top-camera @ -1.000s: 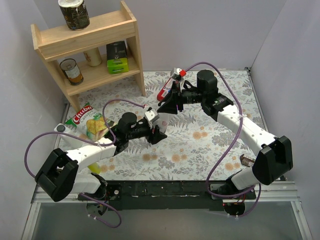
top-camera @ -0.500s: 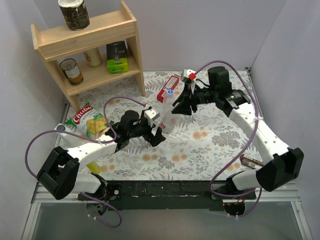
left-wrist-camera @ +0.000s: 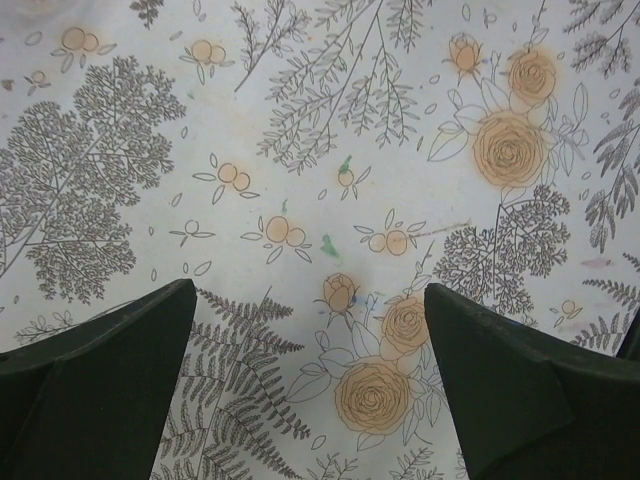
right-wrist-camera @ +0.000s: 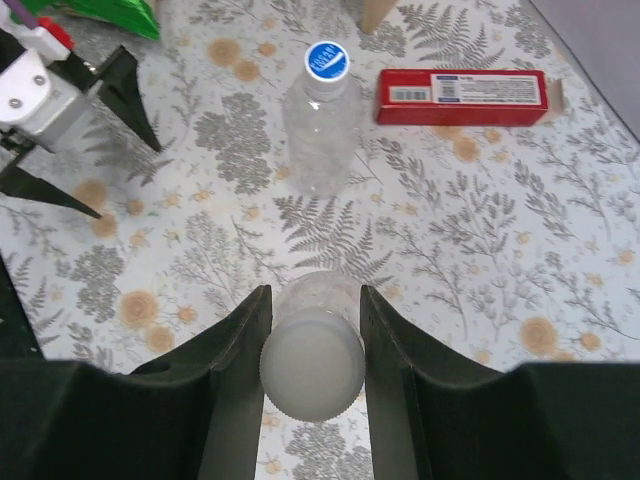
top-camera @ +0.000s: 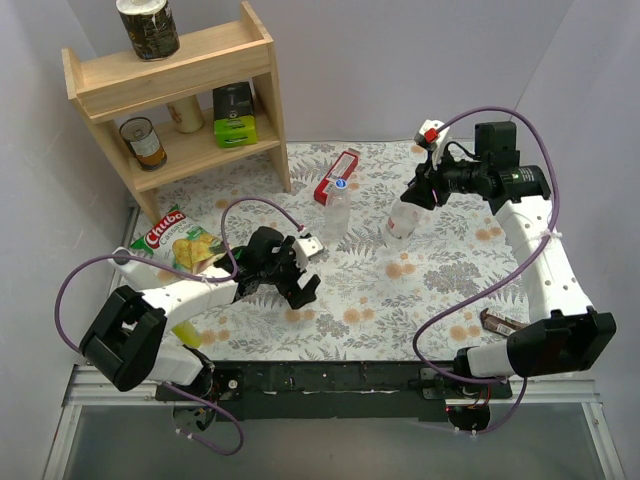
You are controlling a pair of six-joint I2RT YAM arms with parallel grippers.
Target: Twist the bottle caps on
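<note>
Toward the far right of the desk [top-camera: 370, 290], your right gripper [right-wrist-camera: 313, 300] has its jaws clamped on the pale cap [right-wrist-camera: 312, 362] atop one bottle [top-camera: 399, 224]. Near the red box [right-wrist-camera: 462, 95] stands the other bottle [right-wrist-camera: 320, 125], blue cap [right-wrist-camera: 326, 58] on. Your left gripper [left-wrist-camera: 307, 292] hovers over the desk, jaws wide apart.

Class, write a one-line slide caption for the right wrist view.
Right gripper grips the pale cap; blue-capped bottle and red box beyond.
</note>
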